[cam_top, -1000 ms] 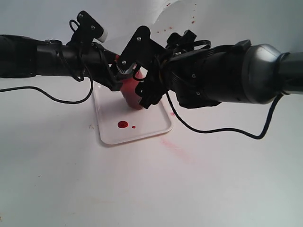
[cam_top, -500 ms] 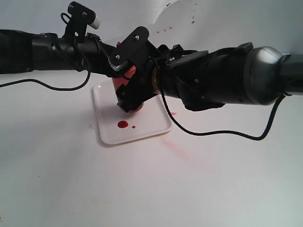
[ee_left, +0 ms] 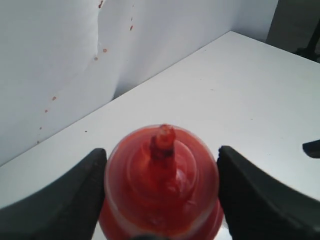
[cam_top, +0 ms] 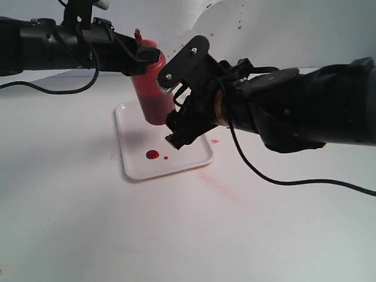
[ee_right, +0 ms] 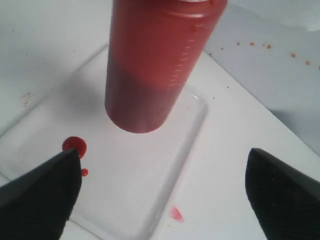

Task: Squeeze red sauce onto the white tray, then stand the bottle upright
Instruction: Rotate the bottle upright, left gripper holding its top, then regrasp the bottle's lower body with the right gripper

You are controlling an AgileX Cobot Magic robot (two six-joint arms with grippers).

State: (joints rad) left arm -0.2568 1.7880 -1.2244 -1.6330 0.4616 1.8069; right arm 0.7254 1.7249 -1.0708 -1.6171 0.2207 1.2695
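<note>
The bottle (cam_top: pixel 150 88) is upright with its red nozzle up, over the back part of the white tray (cam_top: pixel 188 155). Its base hangs clear of the tray. My left gripper (cam_top: pixel 144 56) is shut on its shoulder, one finger on each side of the domed cap (ee_left: pixel 160 185). In the right wrist view the bottle (ee_right: pixel 150 65) shows darker red toward its base. Two round blobs of red sauce (cam_top: pixel 152 154) lie near the front of the tray (ee_right: pixel 125 175); the larger blob (ee_right: pixel 74 145) sits beside one finger. My right gripper (cam_top: pixel 171 108) is open beside the bottle, not touching it, jaws wide (ee_right: pixel 165 200).
A pinkish smear (cam_top: pixel 214 141) lies on the white table just off the tray's right rim (ee_right: pixel 176 214), and a longer faint streak (cam_top: pixel 217 182) lies in front. Red specks (cam_top: pixel 239 24) dot the white backdrop. A black cable (cam_top: pixel 282 181) hangs from the right arm.
The bottle has come up from low among both grippers to upright in the left gripper. The right gripper has drawn back to the right.
</note>
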